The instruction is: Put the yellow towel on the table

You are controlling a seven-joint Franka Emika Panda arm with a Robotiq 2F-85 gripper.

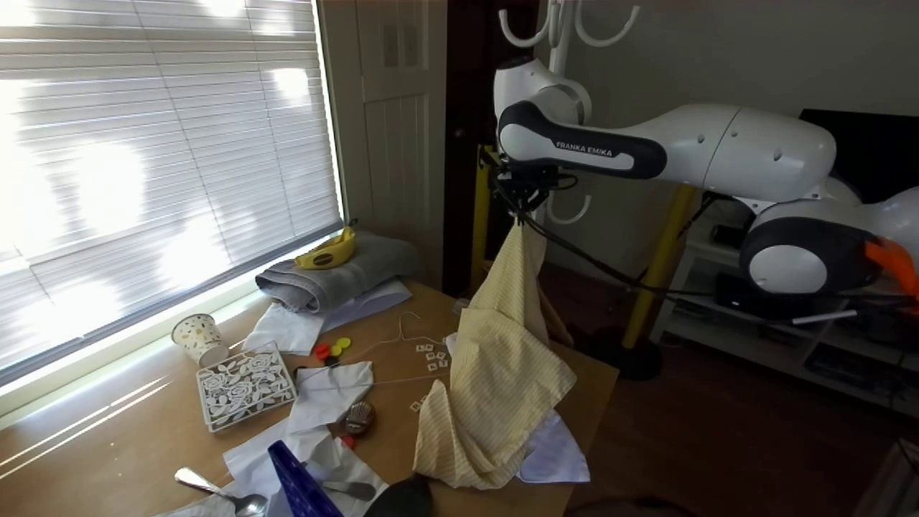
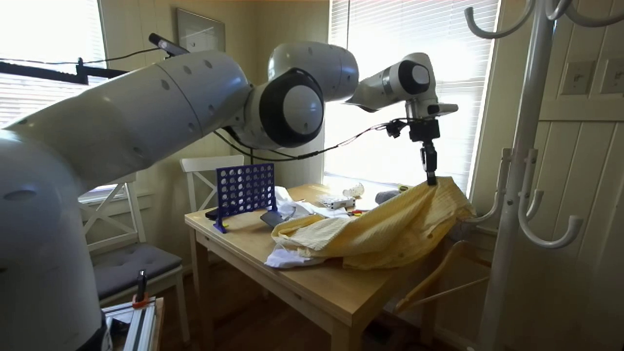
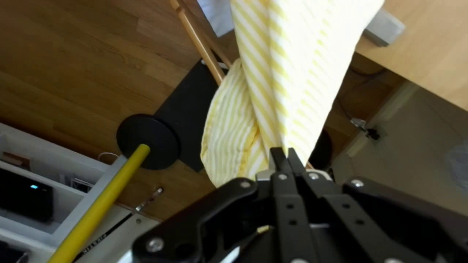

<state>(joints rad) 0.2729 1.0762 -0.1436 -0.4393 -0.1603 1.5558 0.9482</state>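
Nearest in an exterior view, a blue four-in-a-row grid (image 1: 305, 482) rises from the table (image 1: 136, 445), and a metal spoon (image 1: 248, 505) lies near it. Farther in, the yellow striped towel (image 1: 495, 359) spreads its lower folds over the table near the edge, with part of a white cloth (image 1: 556, 454) showing from under it. The towel's upper end climbs to a narrow peak in the pincer (image 1: 522, 220), which is clenched on the fabric; the wrist view shows the stripes gathered right at the pinch. A white rose-patterned lattice (image 1: 245, 384) lies apart from the towel, a speckled paper cup (image 1: 199, 339) just beyond it. Past red and yellow discs (image 1: 342, 342), a grey towel (image 1: 380, 266) carries a yellow banana-shaped pouch (image 1: 330, 251) in front of window blinds (image 1: 179, 143).
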